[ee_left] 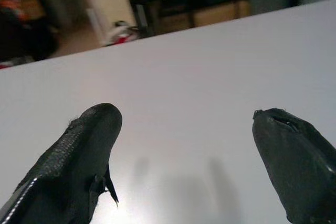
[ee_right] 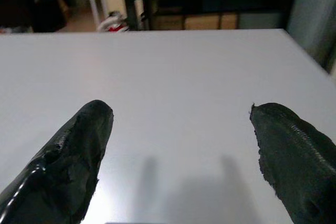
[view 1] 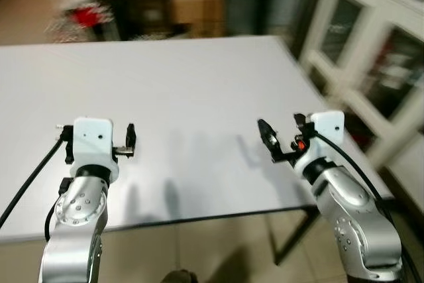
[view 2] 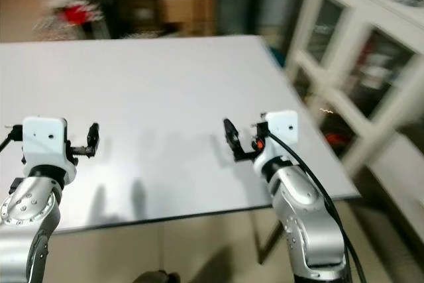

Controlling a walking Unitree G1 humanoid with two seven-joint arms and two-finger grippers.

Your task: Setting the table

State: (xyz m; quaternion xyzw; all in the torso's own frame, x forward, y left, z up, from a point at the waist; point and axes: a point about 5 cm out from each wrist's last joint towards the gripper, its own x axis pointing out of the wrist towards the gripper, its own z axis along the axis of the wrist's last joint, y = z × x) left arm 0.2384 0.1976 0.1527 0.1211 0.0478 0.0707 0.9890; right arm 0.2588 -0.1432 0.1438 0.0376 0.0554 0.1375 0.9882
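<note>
Head views give us a white desk (view 1: 185, 91) running lengthwise from 9 to 3 o'clock. Our left gripper (view 1: 99, 145) hovers over its near edge at 7 o'clock and our right gripper (view 1: 283, 138) at 4 o'clock, both with fingers spread wide, holding nothing. A white cabinet (view 1: 371, 51) stands at 2 o'clock; the background is blurred.
</note>
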